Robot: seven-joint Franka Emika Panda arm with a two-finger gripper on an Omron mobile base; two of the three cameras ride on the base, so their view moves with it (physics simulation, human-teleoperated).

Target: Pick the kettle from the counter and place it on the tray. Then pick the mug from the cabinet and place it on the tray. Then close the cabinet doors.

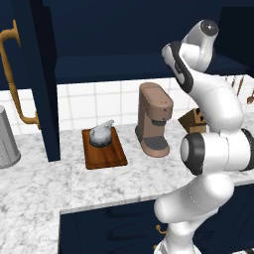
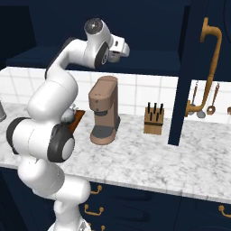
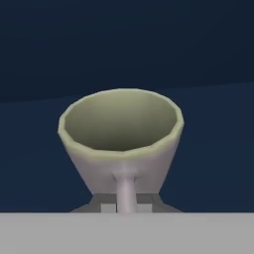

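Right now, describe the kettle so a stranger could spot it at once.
Find the brown coffee machine on the marbled counter. Just to its left lies a reddish wooden tray; the kettle sits on it, small, squat, silvery, with a pointed spout, unlike the tall ribbed canister.

Mostly matt, smooth surfaces, rendered throughout.

Mottled metallic grey on the kettle [image 1: 101, 134], dark reddish wood for the tray [image 1: 104, 151], veined marble-like stone for the counter [image 1: 59, 181]; matt pale ceramic-looking mug [image 3: 121, 141]; brassy sheen on the door handle [image 2: 207, 63].
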